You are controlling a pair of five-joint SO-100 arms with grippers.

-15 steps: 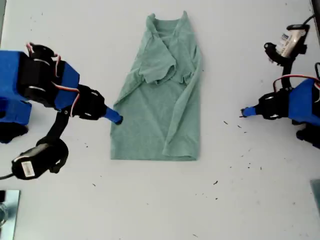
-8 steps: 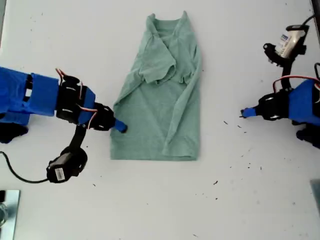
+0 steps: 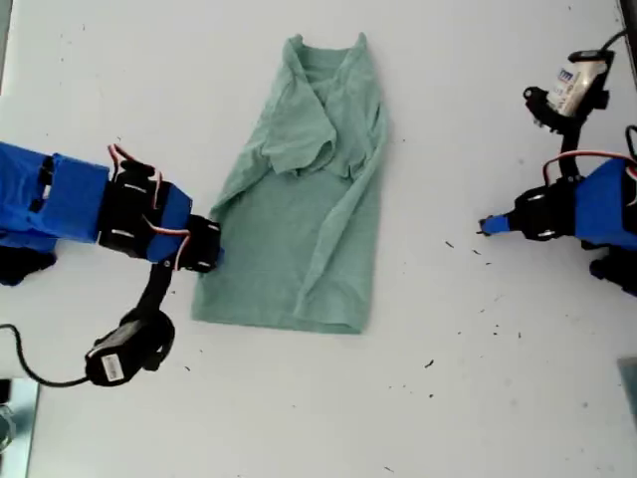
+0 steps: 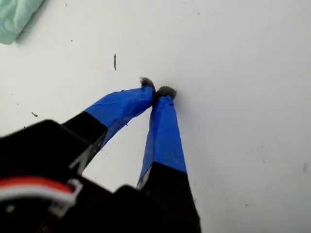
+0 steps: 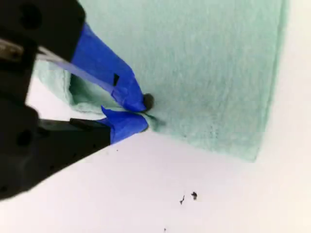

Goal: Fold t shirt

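My second end effector (image 5: 138,112) is pinched shut on the edge of the t shirt (image 5: 194,68); in the second wrist view its two blue-taped fingers (image 5: 119,87) meet right at the border of the cloth, with a small pucker of green fabric caught between the tips. In the exterior view this end effector (image 3: 211,249) sits at the shirt's side edge toward the exterior view's left, partly over the cloth, and its blue arm (image 3: 60,204) reaches in from that same side with a dangling black camera (image 3: 124,349) below it.

My first end effector (image 4: 156,92) has its blue fingers (image 4: 163,131) closed tip to tip on nothing, hovering over bare white tabletop (image 4: 233,73); a corner of green cloth (image 4: 14,17) shows only at the edge of that wrist view. In the exterior view it (image 3: 490,226) sits toward the exterior view's right, well apart from the shirt.

The t shirt (image 3: 299,199) lies in the middle of the tabletop (image 3: 478,398), tilted, with the neck at the far end and the hem nearer the camera. Its sleeves are folded inward over the chest, and one long side is doubled over along the body. A few dark specks (image 3: 429,364) dot the tabletop near the shirt's hem side.
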